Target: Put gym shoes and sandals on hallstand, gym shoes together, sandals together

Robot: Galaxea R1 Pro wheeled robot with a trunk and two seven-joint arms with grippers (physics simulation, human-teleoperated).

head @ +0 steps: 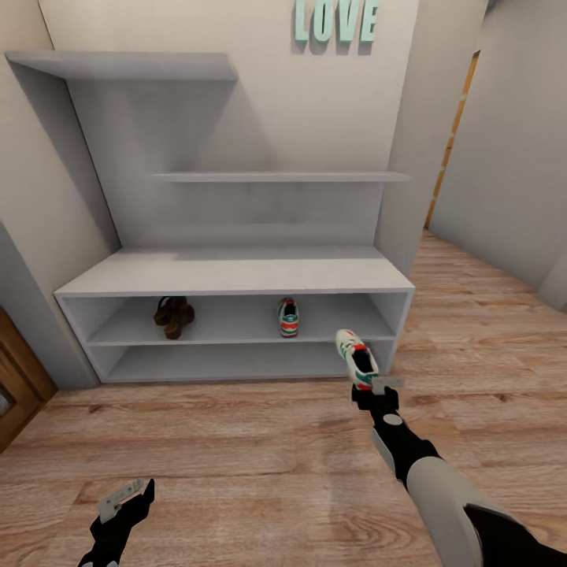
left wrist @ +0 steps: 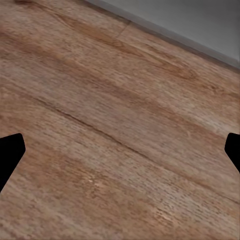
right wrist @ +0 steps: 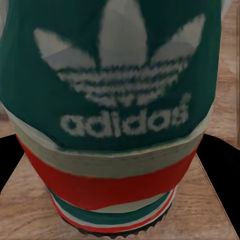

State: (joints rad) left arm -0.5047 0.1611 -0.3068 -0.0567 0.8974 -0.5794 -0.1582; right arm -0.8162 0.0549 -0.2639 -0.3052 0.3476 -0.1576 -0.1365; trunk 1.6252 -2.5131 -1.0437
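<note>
Because the right pincer (head: 376, 389) grips the sneaker (head: 356, 358) only at its heel, the shoe could tilt and catch the rack's (head: 236, 277) shelf edge, I judge. In the head view it hangs above the floor (head: 260, 441) just before the rack's right end, long axis running near to far, toe pointing far and slightly left. Its mate (head: 288, 317) and the sandals (head: 174, 316) stand on the upper shelf. The left pincer (head: 126, 496) hangs released.

In the left wrist view, both fingertips (left wrist: 10, 152) stand wide over bare floor.

In the right wrist view, the sneaker's green heel tab (right wrist: 112, 75) sits clamped.

pale grey walls (head: 504, 157) enclose the corridor, with teal letters reading love (head: 336, 20) at 12 o'clock. light brown plank flooring (head: 260, 465) runs from 6 toward 3 o'clock, and a brown wooden door (head: 17, 378) sits at 9 o'clock.
</note>
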